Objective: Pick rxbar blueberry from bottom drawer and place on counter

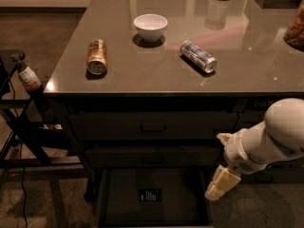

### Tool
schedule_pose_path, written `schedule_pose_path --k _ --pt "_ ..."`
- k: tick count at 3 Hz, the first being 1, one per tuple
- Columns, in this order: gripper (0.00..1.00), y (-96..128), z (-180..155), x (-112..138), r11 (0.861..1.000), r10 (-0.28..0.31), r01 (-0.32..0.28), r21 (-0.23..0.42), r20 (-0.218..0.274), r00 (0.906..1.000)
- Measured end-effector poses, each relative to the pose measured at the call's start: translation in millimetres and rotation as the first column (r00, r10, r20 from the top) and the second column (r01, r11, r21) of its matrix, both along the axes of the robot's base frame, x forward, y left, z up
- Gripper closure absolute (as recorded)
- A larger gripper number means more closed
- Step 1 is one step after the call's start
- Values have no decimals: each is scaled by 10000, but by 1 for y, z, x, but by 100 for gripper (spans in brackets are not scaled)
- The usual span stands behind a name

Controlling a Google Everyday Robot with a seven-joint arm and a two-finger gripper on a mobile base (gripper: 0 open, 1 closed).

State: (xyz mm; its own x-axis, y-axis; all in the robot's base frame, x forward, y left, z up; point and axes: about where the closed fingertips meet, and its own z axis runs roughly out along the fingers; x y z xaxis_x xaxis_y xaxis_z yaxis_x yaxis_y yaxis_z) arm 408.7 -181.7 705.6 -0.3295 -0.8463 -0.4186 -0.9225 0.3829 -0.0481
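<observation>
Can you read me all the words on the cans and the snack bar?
No text anywhere can be read.
On the rxbar blueberry in the bottom drawer: white print, unreadable.
On the brown can on the counter: label unreadable.
On the silver-blue can: label unreadable.
On the gripper, beside the drawer's right edge: no writing seen.

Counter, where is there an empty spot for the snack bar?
The counter is bare along its front edge between the brown can and the silver can, in front of the white bowl. Also right of the silver can. The far right corner is crowded. The hand hangs low beside the bottom drawer.
</observation>
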Motion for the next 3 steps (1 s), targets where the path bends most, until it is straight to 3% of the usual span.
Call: schedule_pose_path --k 1,2,3 --pt "0 -5 -56 17 9993 4 -3 376 -28 10000" --pt "0 -5 -56 17 9993 3 -2 381 -28 10000" --pt "0 -2 -88 14 9939 -173 184 1090 -112 9998"
